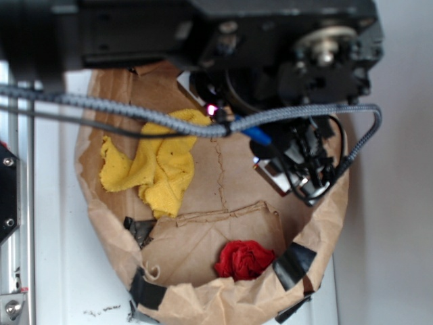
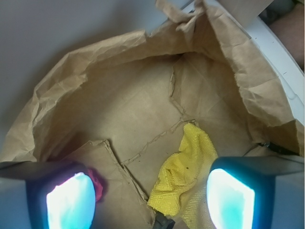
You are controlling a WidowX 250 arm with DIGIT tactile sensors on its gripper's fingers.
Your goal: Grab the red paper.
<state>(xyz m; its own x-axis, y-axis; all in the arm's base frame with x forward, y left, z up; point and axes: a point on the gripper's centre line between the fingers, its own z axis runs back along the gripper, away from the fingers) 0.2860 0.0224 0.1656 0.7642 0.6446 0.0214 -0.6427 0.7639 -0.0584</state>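
The red paper (image 1: 244,260) is a small crumpled wad lying inside the brown paper bag (image 1: 203,186), near its front wall. In the wrist view only a sliver of the red paper (image 2: 97,183) shows, peeking out beside the left finger. My gripper (image 1: 301,172) hangs over the bag's right side, up and to the right of the wad and apart from it. Seen from the wrist, the gripper (image 2: 150,202) is open, jaws spread wide with the bag floor and the yellow cloth between them.
A yellow terry cloth (image 1: 157,166) lies in the bag's left half and shows near the right finger as yellow cloth (image 2: 183,174). Black tape patches (image 1: 293,265) mark the bag's front rim. Cables (image 1: 176,122) cross above the bag. A metal rail (image 1: 13,203) runs at the left.
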